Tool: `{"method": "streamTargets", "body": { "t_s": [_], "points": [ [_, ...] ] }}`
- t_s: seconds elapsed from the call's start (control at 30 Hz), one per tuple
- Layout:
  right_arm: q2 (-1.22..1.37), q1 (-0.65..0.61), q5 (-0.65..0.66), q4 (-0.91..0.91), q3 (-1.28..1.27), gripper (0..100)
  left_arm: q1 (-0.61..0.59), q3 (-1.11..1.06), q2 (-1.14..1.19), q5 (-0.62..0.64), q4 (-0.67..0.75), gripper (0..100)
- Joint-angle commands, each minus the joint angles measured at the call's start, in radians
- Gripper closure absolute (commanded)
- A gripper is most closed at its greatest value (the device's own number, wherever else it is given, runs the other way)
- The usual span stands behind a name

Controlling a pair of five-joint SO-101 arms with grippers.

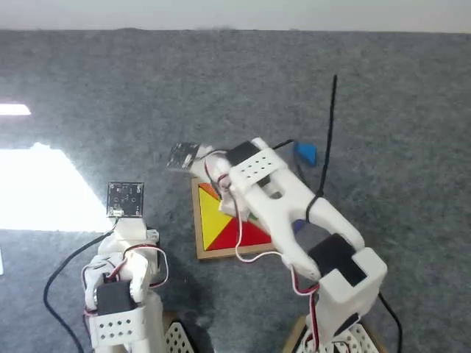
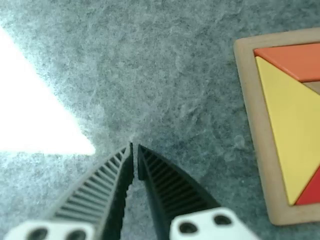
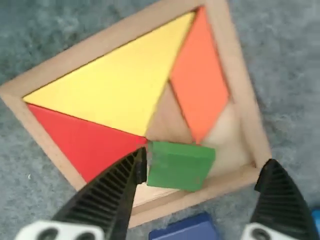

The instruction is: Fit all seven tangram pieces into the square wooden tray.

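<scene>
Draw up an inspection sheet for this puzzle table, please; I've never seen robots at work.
Surface: grey mat with a bright light patch.
Job's things: tray holds yellow triangle, red triangle and orange piece; green square lies over the bare gap, seating unclear; dark blue piece and light blue piece lie outside on the mat.
Clutter: nothing seen.
End effectors: left end effector shut, over bare mat beside the tray; right end effector open, astride the green square.
Cables: black cable across the mat; red and white wires on the arms.
Surroundings: pale wall behind the mat.
</scene>
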State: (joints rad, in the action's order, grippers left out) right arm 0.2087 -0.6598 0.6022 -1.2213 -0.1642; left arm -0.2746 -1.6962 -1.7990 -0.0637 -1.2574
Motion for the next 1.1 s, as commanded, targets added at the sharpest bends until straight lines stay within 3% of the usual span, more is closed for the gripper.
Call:
{"method": "streamTargets", "body": {
  "t_s": [0.0,0.27,0.73,1.07],
  "points": [
    [-0.091,0.096,-0.061,0.002,0.091,65.6,-0.009,0.013,-0.018,0.002,-0.003,99],
    [0.004,0.076,-0.094,0.097,0.072,65.6,-0.009,0.013,-0.018,0.002,-0.003,99],
    [0.087,0.079,-0.097,0.038,0.071,65.6,-0.009,0.013,-0.018,0.002,-0.003,99],
    [-0.357,0.111,-0.13,-0.084,0.038,65.6,-0.009,0.013,-0.018,0.002,-0.003,99]
  ]
}}
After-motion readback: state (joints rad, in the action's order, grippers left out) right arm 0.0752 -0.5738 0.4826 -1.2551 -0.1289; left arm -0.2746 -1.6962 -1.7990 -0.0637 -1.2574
